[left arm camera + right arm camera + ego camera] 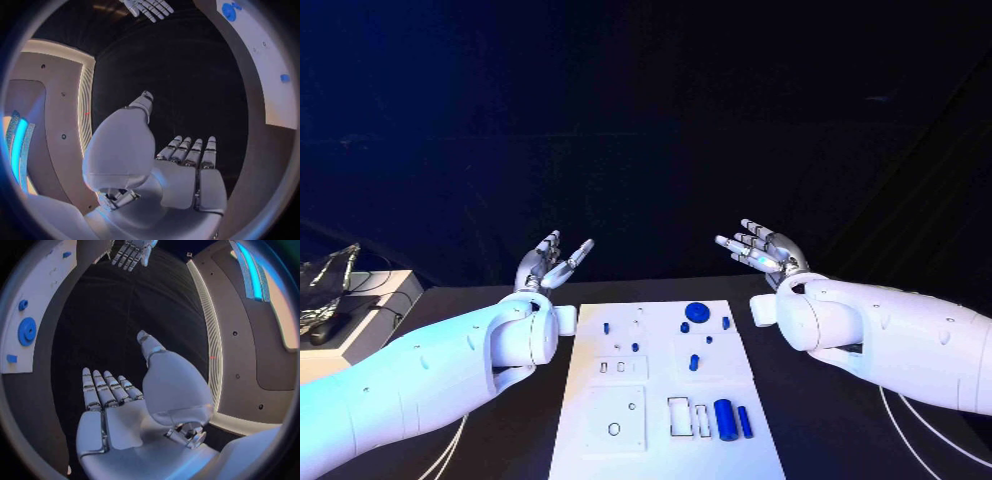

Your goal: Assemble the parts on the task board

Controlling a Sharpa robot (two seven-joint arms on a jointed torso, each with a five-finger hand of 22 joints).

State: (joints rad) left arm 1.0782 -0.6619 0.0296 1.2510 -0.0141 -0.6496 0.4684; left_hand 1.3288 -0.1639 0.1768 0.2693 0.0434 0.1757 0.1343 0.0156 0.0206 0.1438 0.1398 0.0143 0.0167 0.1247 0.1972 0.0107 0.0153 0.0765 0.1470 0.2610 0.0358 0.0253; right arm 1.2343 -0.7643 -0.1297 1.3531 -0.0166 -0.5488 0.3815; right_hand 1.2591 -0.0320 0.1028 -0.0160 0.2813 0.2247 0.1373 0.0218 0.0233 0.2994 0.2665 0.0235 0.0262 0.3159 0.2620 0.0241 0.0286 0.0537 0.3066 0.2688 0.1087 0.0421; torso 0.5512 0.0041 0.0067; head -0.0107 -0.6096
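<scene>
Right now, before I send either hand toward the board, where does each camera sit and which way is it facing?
Head view: on the robot's head, looking down at the task board on the black table; both arms enter, left hand and right hand raised, holding nothing.
Left wrist view: behind the left hand, facing across the table; the right hand shows opposite.
Right wrist view: behind the right hand; the left hand shows opposite.
Shared: all three show the board's round blue disc.
</scene>
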